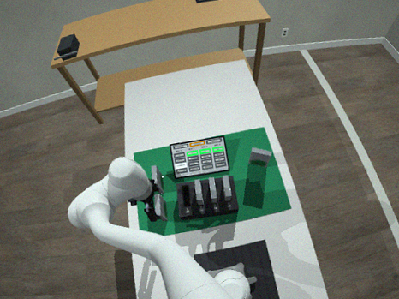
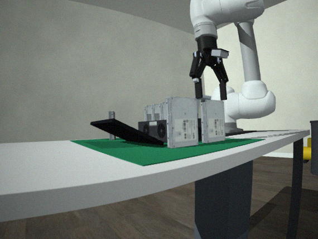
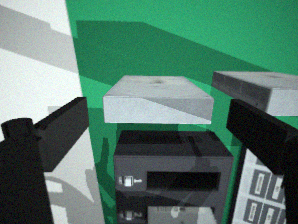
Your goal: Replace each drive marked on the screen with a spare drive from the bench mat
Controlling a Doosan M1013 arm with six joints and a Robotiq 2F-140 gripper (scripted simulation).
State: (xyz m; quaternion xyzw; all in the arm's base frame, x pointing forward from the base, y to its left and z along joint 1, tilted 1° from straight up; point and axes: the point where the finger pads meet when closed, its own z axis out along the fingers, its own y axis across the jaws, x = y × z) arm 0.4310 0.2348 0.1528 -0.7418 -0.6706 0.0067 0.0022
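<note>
My gripper (image 1: 153,198) (image 2: 211,96) (image 3: 158,112) is open and empty, its fingertips just above the top of the nearer left drive (image 1: 159,208) (image 2: 213,121) (image 3: 158,109), which stands upright on the mat. The farther left drive (image 1: 157,179) (image 2: 182,123) (image 3: 285,101) also stands upright. A third drive (image 1: 261,156) (image 2: 111,125) stands on the mat's right side. The dock (image 1: 183,214) (image 3: 125,167) has an empty leftmost bay (image 1: 186,196) (image 3: 182,181) and drives in the other three. The screen (image 1: 199,156) shows three green cells; the leftmost column has a white cell and no green.
The green mat (image 1: 170,228) (image 2: 143,159) lies on the white table (image 1: 187,105). The tilted screen stands behind the dock, to the right of the farther left drive. The drives in the dock rise above its top. The arm reaches in over the table's left side.
</note>
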